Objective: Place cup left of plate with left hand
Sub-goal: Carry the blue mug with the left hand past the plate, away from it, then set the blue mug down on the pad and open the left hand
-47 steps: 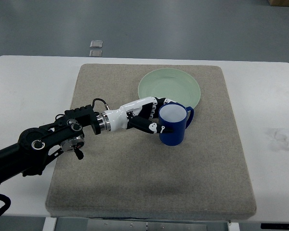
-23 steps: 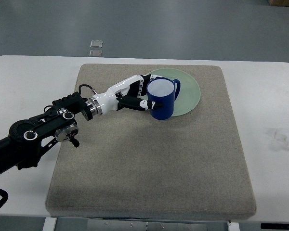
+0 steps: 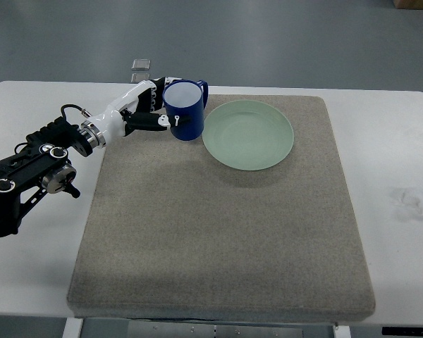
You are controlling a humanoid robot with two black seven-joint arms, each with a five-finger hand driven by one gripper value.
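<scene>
One cup (image 3: pixel 185 110) is gripped by the left hand (image 3: pixel 149 111) near the mat's (image 3: pixel 218 232) far left corner, just left of the plate (image 3: pixel 248 134). If lowered carelessly, the plate rim could be struck.

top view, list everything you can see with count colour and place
mug: one, dark blue with pale inside, upright at the mat's far left edge, just left of the plate, held
plate: one, pale green, far middle of the mat
mat: one, grey-beige, covering the table's centre
table: one, white, under everything
floor plates: two, small, grey, on the floor beyond the table
left hand: one, black and white, fingers wrapped around the mug, arm coming in from the left edge
</scene>
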